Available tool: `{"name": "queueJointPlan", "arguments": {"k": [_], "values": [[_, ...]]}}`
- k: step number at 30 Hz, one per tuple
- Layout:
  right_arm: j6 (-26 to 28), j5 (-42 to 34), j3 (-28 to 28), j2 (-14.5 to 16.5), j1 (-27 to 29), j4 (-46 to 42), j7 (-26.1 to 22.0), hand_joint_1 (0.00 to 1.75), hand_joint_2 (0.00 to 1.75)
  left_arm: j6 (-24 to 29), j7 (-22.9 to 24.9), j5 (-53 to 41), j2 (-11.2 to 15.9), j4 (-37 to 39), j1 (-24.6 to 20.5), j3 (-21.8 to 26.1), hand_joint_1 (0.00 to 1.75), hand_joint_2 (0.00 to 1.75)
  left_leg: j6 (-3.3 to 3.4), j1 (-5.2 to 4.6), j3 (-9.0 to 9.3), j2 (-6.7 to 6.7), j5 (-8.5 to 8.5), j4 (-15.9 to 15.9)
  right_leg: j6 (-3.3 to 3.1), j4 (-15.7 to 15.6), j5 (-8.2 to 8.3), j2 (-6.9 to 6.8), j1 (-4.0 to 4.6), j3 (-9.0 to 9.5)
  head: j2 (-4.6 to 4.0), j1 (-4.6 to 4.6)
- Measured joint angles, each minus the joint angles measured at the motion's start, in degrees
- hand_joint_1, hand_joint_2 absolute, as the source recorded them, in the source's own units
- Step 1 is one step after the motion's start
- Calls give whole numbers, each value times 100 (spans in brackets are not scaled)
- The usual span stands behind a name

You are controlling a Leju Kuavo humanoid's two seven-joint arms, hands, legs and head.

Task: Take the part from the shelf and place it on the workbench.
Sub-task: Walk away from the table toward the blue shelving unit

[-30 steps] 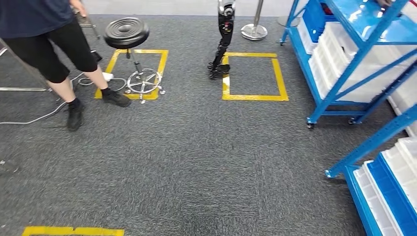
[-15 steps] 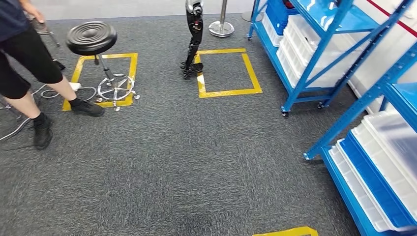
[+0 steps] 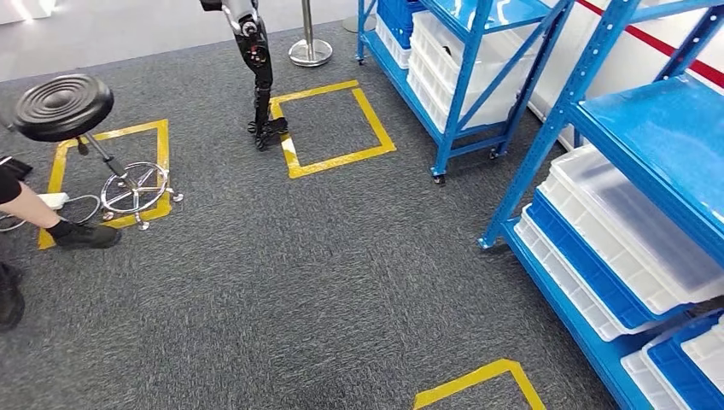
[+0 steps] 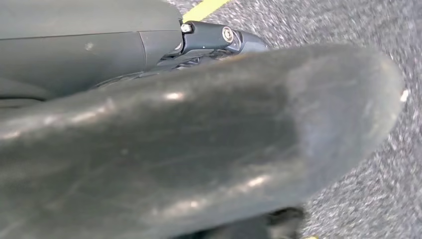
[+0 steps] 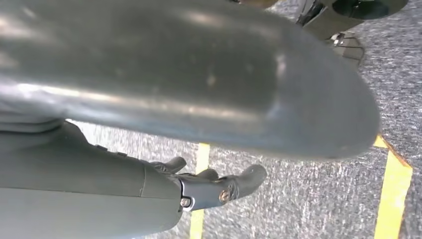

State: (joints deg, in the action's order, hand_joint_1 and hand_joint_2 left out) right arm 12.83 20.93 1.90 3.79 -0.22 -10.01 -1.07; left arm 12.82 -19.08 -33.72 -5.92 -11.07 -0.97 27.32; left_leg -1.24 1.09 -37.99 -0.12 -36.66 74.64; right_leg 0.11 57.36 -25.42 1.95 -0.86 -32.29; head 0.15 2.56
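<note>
Black round stool (image 3: 64, 107) standing on a yellow taped square (image 3: 107, 184) — a person's shoe (image 3: 84, 235) just beside it. Farther back, a chrome stanchion base (image 3: 309, 53) — grey carpet (image 3: 282, 282) throughout.

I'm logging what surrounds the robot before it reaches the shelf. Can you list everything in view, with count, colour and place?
Shelving units: two, blue frames, along the right side.
Trays: several, white, stacked on the shelves; exact count unclear.
Bins: blue, on the far shelf; count unclear.
Floor squares: two full yellow tape outlines on grey carpet, plus a corner at the near edge.
Stool: one, black seat, chrome base, on the left square.
Robot leg: one, black and silver, at the middle square's edge.
Post: one, chrome, far centre.
Person's leg: black shoe, left edge.
Left hand: grey, close to camera, over carpet.
Right hand: grey, fingers hanging over carpet.
</note>
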Motion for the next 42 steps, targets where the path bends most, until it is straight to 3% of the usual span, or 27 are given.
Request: {"name": "queueJointPlan", "arguments": {"k": [1,2,4,6,8,9,11,13,15,16,18,20,21,22,24,26,28,30,31,32,33,35,37,39,40,42], "values": [[0,3,0,5,4,0,0,0,0,-1,-1,-3,1,1,4,0,0,0,4,3,-9,-12,127,-61,0,3,-3,101,3,14,0,1],[0,5,0,8,9,0,0,0,0,0,-3,-3,1,1,4,1,0,0,7,11,88,-39,354,-340,5,7,-9,199,1,33,0,1],[0,8,0,7,11,0,-1,0,0,0,-7,-5,3,3,4,1,0,0,6,43,397,-245,771,-1099,40,33,-32,363,6,38,0,2],[0,9,0,5,10,0,-2,0,0,-1,-13,-8,2,8,-6,-1,0,0,28,43,540,-395,901,-1471,104,53,-45,477,14,-3,0,-3],[0,11,0,3,26,1,-2,0,0,0,-17,-9,2,7,-24,-1,0,0,96,11,535,-313,906,-1494,172,34,-31,565,-8,-68,0,-4],[0,11,0,2,37,1,-2,0,0,0,-17,-9,3,5,-29,0,0,0,138,5,539,-256,919,-1512,195,54,-38,513,-19,-99,0,-4],[0,12,0,2,39,2,-3,0,0,1,-21,-9,4,3,-28,1,0,0,224,7,549,-126,942,-1555,196,348,-191,218,-12,-265,0,-29],[0,14,0,5,19,2,-7,0,0,1,-25,-10,5,3,-17,1,0,0,272,-12,546,26,941,-1569,158,1088,-521,-80,-4,-649,0,-54],[0,20,0,9,9,2,-15,0,0,1,-32,-19,6,3,-8,1,0,0,287,-29,541,197,929,-1568,176,1724,-736,-135,-9,-982,0,-55],[0,23,0,10,12,2,-20,0,0,-1,-37,-26,6,3,-10,1,0,0,289,-33,543,275,922,-1568,216,1743,-712,-148,-10,-992,0,-56],[0,27,0,10,17,2,-22,0,0,-16,-40,-61,6,3,-18,1,0,0,275,-35,558,405,907,-1568,308,1068,-448,-273,-6,-628,0,-61],[-2,30,0,23,-8,1,-14,0,0,-36,-23,-119,8,3,-19,-1,0,0,222,-66,593,522,873,-1566,306,294,-198,-584,27,-200,0,-60],[-8,32,0,37,-26,1,-9,0,0,-39,-10,-146,10,3,-20,-1,0,0,187,-81,620,582,852,-1568,271,104,-137,-683,48,-103,0,-57],[-17,34,0,49,-41,0,-2,0,0,-39,-2,-163,11,3,-23,-2,0,0,148,-90,654,648,834,-1578,226,58,-112,-700,71,-93,0,-54],[-46,34,0,70,-50,0,16,0,0,-33,-8,-192,12,-2,-41,-4,0,0,72,-68,724,749,797,-1593,144,27,-68,-529,55,-83,0,-54],[-77,11,-2,95,-53,0,50,0,0,-26,-52,-224,11,-8,-52,-6,0,0,12,-38,690,531,625,-1389,73,-7,-33,-379,2,-14,0,-36],[-96,-30,-4,143,-67,0,89,0,0,-25,-114,-263,11,-9,-44,-8,0,0,-15,-23,407,156,255,-744,23,-13,-23,-233,-15,18,0,-11],[-99,-65,-8,209,-80,0,110,0,0,-29,-175,-315,12,-8,-33,-19,0,0,-26,-23,49,12,11,-79,-2,-9,-28,-53,-1,26,0,-5],[-101,-79,-13,238,-82,0,113,0,0,-30,-207,-342,12,-8,-30,-33,0,0,-24,-23,-26,-4,66,-5,-4,-5,-31,44,5,36,0,-6],[-102,-90,-20,261,-82,0,113,0,0,-30,-240,-372,12,-8,-29,-50,0,0,-18,-19,1,-18,238,-148,-6,-2,-35,142,6,51,0,-5],[-104,-97,-31,282,-84,-1,110,0,0,-30,-269,-402,13,-8,-32,-68,0,0,-12,-9,129,-60,490,-493,-2,2,-42,236,3,70,0,-5],[-119,-99,-59,317,-97,-2,87,0,0,-28,-306,-457,16,-4,-37,-95,0,0,-3,31,435,-307,864,-1229,30,19,-65,395,12,79,0,-8],[-140,-91,-84,346,-110,-2,41,0,0,-27,-325,-501,15,1,-56,-119,0,0,26,32,549,-458,941,-1526,94,24,-67,512,16,37,0,-12],[-152,-82,-95,367,-109,-2,1,0,0,-21,-344,-522,11,2,-82,-150,0,0,93,6,546,-344,959,-1561,161,8,-51,592,2,-34,0,-13],[-155,-77,-97,374,-107,-2,-12,0,0,-14,-354,-524,10,1,-94,-166,0,0,136,4,553,-283,974,-1583,181,47,-73,510,5,-76,0,-15],[-154,-60,-100,380,-120,-2,-25,0,0,1,-364,-527,8,-1,-104,-186,0,0,219,9,564,-141,997,-1626,176,425,-268,179,25,-286,0,-36]]}}
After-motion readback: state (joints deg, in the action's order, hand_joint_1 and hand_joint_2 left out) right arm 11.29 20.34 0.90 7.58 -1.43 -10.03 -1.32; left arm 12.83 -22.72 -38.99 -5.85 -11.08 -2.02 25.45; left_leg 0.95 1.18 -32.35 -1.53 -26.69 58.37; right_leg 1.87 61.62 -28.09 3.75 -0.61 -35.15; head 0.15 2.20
